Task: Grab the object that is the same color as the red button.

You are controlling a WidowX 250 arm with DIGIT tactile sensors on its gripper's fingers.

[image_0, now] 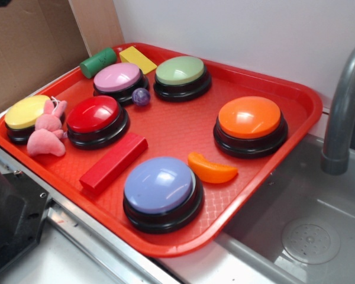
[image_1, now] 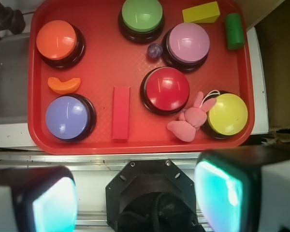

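Overhead, the gripper (image_1: 135, 193) hangs off the near edge of the red tray (image_1: 101, 58), its two pale-padded fingers (image_1: 53, 203) spread wide with nothing between them. On the tray, the long red block (image_1: 121, 113) lies flat between the red button (image_1: 165, 88) and the purple button (image_1: 68, 116), close to the near rim and touching neither. A pink stuffed rabbit (image_1: 191, 121) rests against the yellow button (image_1: 227, 113) just beside the red one. Farther back sit the orange button (image_1: 57, 40), the green button (image_1: 142, 15) and the pink button (image_1: 189, 43), with a small purple ball (image_1: 154, 50), an orange slice (image_1: 64, 84), a yellow block (image_1: 201, 13) and a green cylinder (image_1: 234, 31) scattered among them.
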